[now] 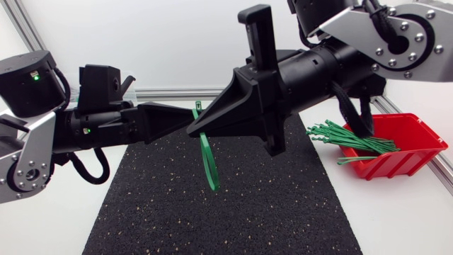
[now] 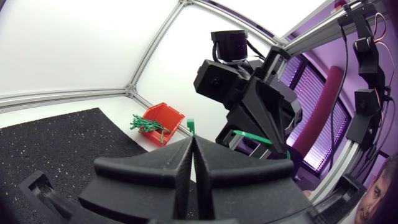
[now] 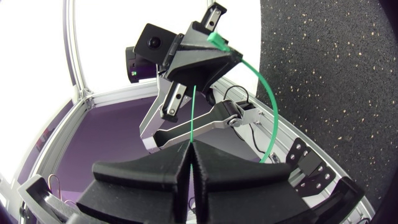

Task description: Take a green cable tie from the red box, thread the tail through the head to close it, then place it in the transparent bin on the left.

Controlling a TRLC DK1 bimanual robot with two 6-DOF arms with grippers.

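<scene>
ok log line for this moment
left tool: shut on tie | right tool: shut on tie | tie: looped over mat | closed: cannot tell

Our left arm [image 1: 99, 131] comes in from the left and lies roughly level above the table, with our left gripper [image 1: 192, 113] pointing right toward the middle. Our right arm [image 1: 318, 67] reaches in from the far right, past the middle, with our right gripper [image 1: 195, 129] pointing left. The two gripper tips all but meet, held well above the table. Each gripper has its fingers pressed together and pinches the green cable tie [image 1: 209, 163].
</scene>
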